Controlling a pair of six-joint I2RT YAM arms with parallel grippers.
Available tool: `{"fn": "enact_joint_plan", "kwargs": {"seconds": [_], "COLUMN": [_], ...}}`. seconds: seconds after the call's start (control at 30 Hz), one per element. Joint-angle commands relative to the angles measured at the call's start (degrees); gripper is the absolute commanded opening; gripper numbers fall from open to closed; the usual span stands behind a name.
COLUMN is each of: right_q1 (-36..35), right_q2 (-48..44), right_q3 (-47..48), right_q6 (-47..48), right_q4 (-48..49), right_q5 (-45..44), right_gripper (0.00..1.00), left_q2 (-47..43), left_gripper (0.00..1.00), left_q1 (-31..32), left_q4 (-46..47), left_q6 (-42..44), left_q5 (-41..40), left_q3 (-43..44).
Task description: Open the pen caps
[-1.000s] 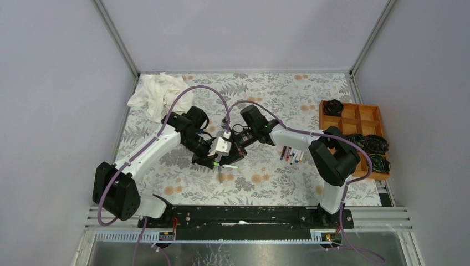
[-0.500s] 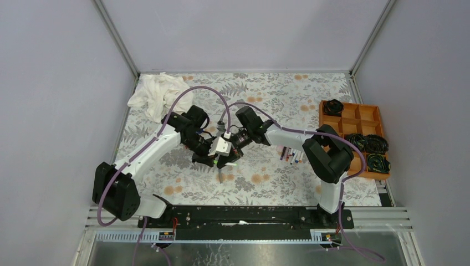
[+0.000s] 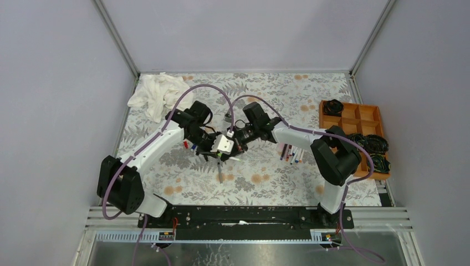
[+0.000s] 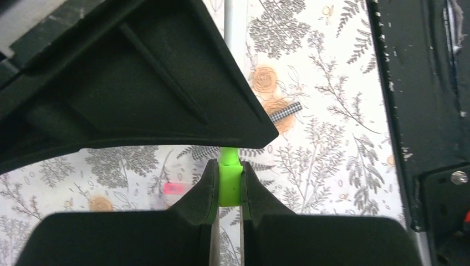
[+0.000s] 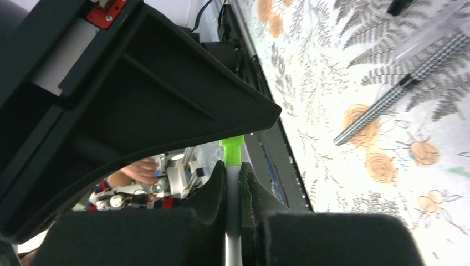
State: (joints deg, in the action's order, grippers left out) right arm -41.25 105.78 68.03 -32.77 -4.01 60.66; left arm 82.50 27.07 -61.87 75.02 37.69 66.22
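Above the middle of the floral worktop (image 3: 266,188) two grippers meet on one pen: the left gripper (image 4: 227,166) has its jaws clamped on the one green cap (image 4: 229,191), the right gripper (image 5: 233,169) has its jaws clamped on the white barrel (image 5: 233,227). One checkered pen (image 5: 382,108) lies nearer the near edge; a cluster of pens (image 3: 291,153) toward the right edge is too small to count

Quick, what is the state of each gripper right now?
Left gripper: closed on the green cap.
Right gripper: closed on the pen, at its white barrel.
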Motion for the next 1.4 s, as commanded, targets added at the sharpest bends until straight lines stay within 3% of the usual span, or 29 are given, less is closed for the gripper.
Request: {"fn": "enact_joint_plan", "kwargs": {"seconds": [0.0,0.27,0.4,0.57,0.73,1.0,1.27,1.3,1.33,1.37], "right_q1": [1.83,2.23,3.89,8.06,9.17,10.75,10.86,10.99,11.24,11.4], "right_q2": [-4.65,-7.37,-9.39,-14.4,-19.31,-19.21,-15.14,-14.51,-13.78,-13.01], "right_q3": [-5.92,-10.97,-10.45,-9.15,-9.42,-11.3,-11.08,-11.08,-10.96,-10.84], "right_q6": [2.27,1.36,1.32,2.17,1.33,-2.58,-3.41,-3.15,-3.02,-3.04], "right_q4": [-11.71,-10.37,-10.7,-16.89,-21.73,-24.54,-24.33,-23.56,-23.38,-23.29], "right_q5": [-0.04,-2.63,-7.25,-32.1,-57.78,-86.88,-97.08,-96.79,-96.59,-96.3], "right_gripper": [0.0,0.0,0.0,0.0,0.0,0.0,0.0,0.01,0.03,0.06], "left_q2": [1.91,2.21,2.75,6.43,12.49,16.57,15.26,14.6,13.79,13.12], "left_gripper": [0.0,0.0,0.0,0.01,0.1,0.22,0.59,0.72,0.95,0.98], "left_q1": [-6.98,-11.45,-11.51,-12.1,-12.95,-13.11,-13.1,-13.1,-13.1,-13.1], "left_q4": [0.84,4.86,8.06,18.39,24.53,29.57,26.0,25.5,25.17,24.87], "left_q6": [3.73,4.82,0.99,-9.26,-17.86,-22.0,-25.08,-25.57,-25.9,-26.5], "left_q5": [-17.35,-20.76,-17.36,-15.2,-15.74,-17.14,-15.81,-15.21,-14.81,-14.43], "left_q3": [0.4,-2.04,-2.5,-4.96,-5.05,-6.07,-2.9,-2.38,-1.76,-1.22]}}
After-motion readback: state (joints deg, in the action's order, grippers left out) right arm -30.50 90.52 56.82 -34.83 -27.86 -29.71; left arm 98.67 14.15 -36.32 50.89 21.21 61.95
